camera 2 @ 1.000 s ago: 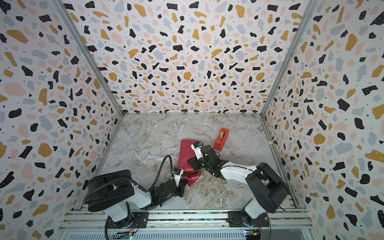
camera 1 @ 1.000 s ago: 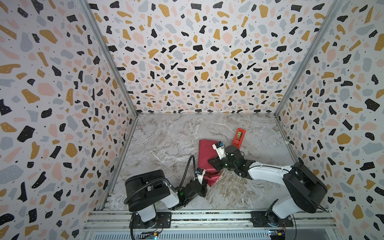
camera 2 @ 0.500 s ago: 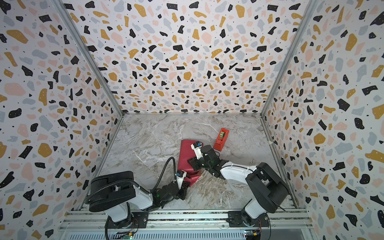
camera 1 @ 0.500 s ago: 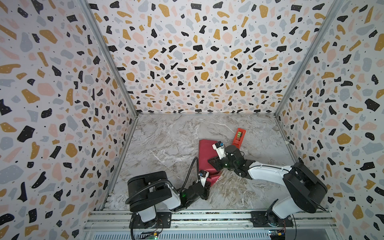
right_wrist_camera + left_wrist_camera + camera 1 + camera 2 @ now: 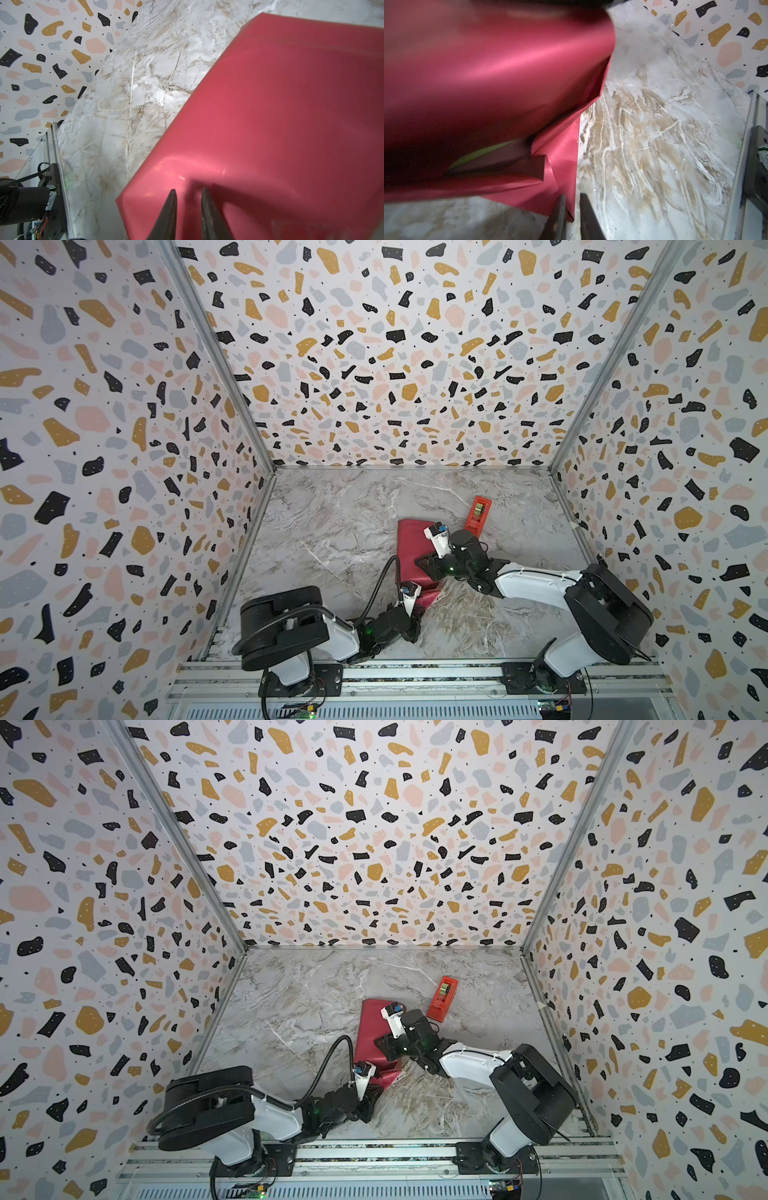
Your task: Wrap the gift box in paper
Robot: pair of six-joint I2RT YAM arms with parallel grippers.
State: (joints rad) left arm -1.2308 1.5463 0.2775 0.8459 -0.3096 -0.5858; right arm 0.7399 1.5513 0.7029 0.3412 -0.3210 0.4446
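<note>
The crimson paper [image 5: 411, 547] is folded over the gift box, of which only an olive-green sliver [image 5: 481, 152] shows under a loose fold in the left wrist view. My right gripper [image 5: 422, 564] rests on top of the papered box. Its fingers [image 5: 173, 199] stand slightly apart and press on the paper [image 5: 270, 124], with nothing between them. My left gripper [image 5: 419, 608] is low at the near end of the parcel. A loose corner of paper [image 5: 560, 166] lies between its narrowly open jaws [image 5: 572, 197], with a gap on one side.
A red-orange tape dispenser [image 5: 478, 512] stands on the marble tabletop [image 5: 345, 531] behind and to the right of the parcel. Terrazzo-patterned walls enclose three sides. A metal rail [image 5: 415, 672] with both arm bases runs along the front edge.
My left gripper has moved a little to the right, toward the paper corner. The right arm and the parcel have stayed still.
</note>
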